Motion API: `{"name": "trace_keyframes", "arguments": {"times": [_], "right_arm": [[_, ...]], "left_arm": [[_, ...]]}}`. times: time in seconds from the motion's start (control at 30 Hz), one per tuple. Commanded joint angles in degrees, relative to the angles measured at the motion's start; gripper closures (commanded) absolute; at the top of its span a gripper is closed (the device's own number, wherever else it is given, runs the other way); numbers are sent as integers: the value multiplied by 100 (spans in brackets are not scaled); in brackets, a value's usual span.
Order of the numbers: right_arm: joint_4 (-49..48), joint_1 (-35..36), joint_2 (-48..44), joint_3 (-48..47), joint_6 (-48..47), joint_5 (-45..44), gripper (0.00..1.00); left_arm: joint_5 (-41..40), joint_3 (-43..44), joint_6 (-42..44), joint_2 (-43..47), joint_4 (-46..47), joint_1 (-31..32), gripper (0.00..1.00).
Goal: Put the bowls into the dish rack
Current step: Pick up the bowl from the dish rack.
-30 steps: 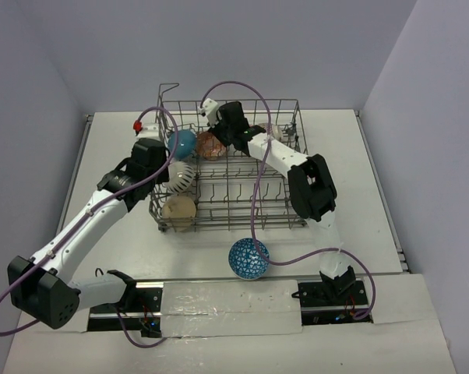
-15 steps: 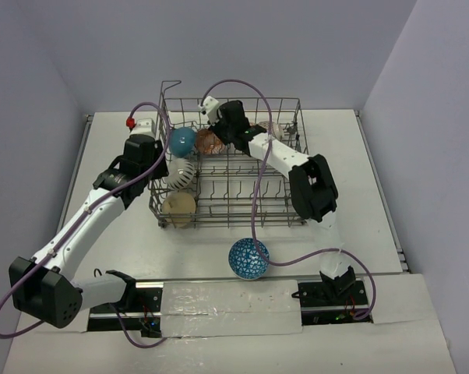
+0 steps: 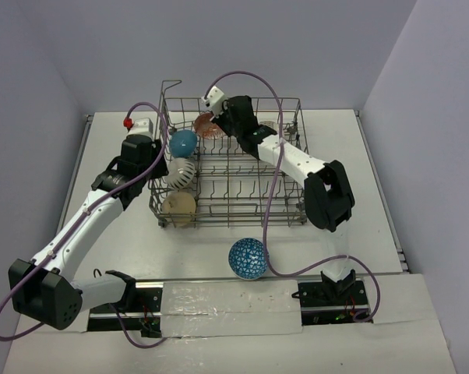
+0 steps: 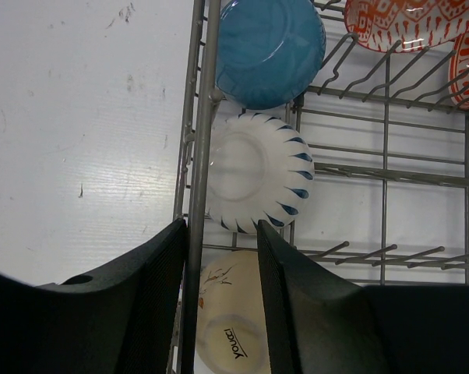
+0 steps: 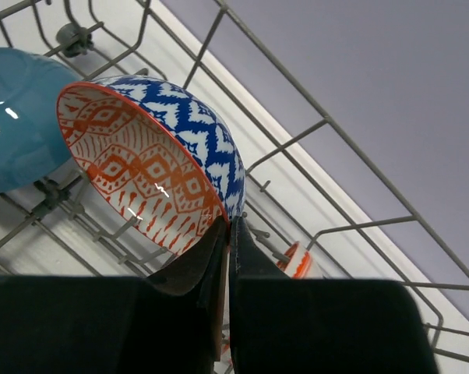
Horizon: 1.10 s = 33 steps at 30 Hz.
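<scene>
The grey wire dish rack (image 3: 242,222) stands mid-table. My right gripper (image 5: 228,226) is shut on the rim of a bowl, orange-patterned inside and blue-patterned outside (image 5: 141,171), held tilted above the rack's back left part (image 3: 207,125). Along the rack's left side stand a blue bowl (image 3: 183,142), a white bowl with blue tips (image 3: 180,173) and a beige bowl (image 3: 178,207). My left gripper (image 4: 223,257) is open above the rack's left wall wire (image 4: 199,156). One finger is on each side of the wire, over the beige bowl (image 4: 227,327), and it holds nothing.
A blue net-patterned bowl (image 3: 248,259) sits on the table in front of the rack, between the arm bases. A small orange-and-white bowl (image 5: 297,261) rests at the rack's back wall. A raised handle (image 3: 169,87) sticks up at the rack's back left corner.
The right gripper has lifted the patterned bowl up and toward the rack's back; its elbow swung right. The left gripper stayed nearly in place.
</scene>
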State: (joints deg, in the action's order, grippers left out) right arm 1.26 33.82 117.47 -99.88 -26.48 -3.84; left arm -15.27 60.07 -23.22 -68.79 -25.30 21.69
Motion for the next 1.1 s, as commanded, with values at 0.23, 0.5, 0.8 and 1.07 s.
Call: {"name": "trace_keyframes", "arguments": {"times": [0.23,0.5,0.8,1.07], "right_arm": [[-820,37,-620,372,-94,-407,100],[-1470,98,-989,846,-120,-943,100],[-1752,221,-1718,1400,-94,-1172,100],[-1234,265,-2263,1603,99,-1190,100]], "left_arm": [[401,-268,-77,-169,-45,2,53],[367,-128,-261,146,122,2,54],[138,-30,-341,665,236,2,53],[208,-321,-332,718,359,-7,53]]}}
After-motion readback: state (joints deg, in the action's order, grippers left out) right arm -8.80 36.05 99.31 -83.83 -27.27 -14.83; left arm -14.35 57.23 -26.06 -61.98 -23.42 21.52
